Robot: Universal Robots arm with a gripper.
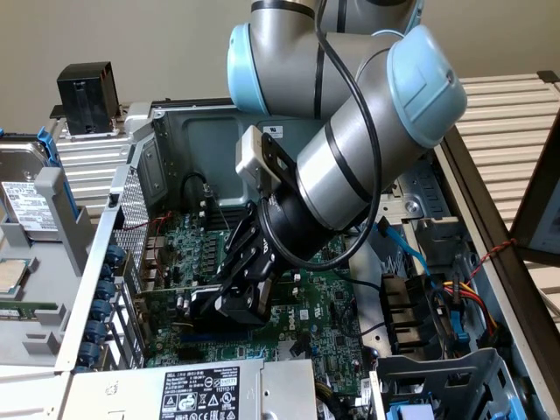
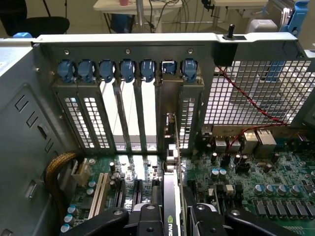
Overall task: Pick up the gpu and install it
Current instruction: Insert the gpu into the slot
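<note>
Black shroud on a thin green PCB: that is the gpu (image 1: 199,302), and I have it in the gripper (image 1: 238,293). The fingers pinch it from both flat sides, card on edge betw. them. (OP)

Location ref. the chassis? (TECH)

Inside the open case (image 1: 210,114), low over the green motherboard (image 1: 324,306), toward the exterior view's left. The card runs lengthwise toward the rear wall. In the wrist view the logo end is at the fingers. The metal bracket (image 2: 170,150) end is at the rear wall, just beside a perforated slot cover (image 2: 184,110), w/ open slot gaps on its other side. (OP)

Seated in the socket? (TECH)

I cannot tell. The card's lower edge is hidden behind shroud and fingers. (OP)

Adjacent items? (TECH)

1. Row of blue retention clips (image 2: 127,69) along the top of the rear wall, above the slot openings.
2. Cream expansion socket (image 2: 101,189) on the board, near the card, not touching it.
3. Red wire (image 2: 246,93) across the mesh panel (image 2: 266,78).
4. Tan braided cable (image 2: 56,169) curving by the case side wall, well apart from the card.
5. PSU label (image 1: 201,389) at the exterior view's lower edge, just beside the board.
6. Blue cable (image 1: 411,254) at the exterior view's right, well apart from the gripper.
7. Arm (image 1: 350,166) angled down into the case from above. (OP)
</note>
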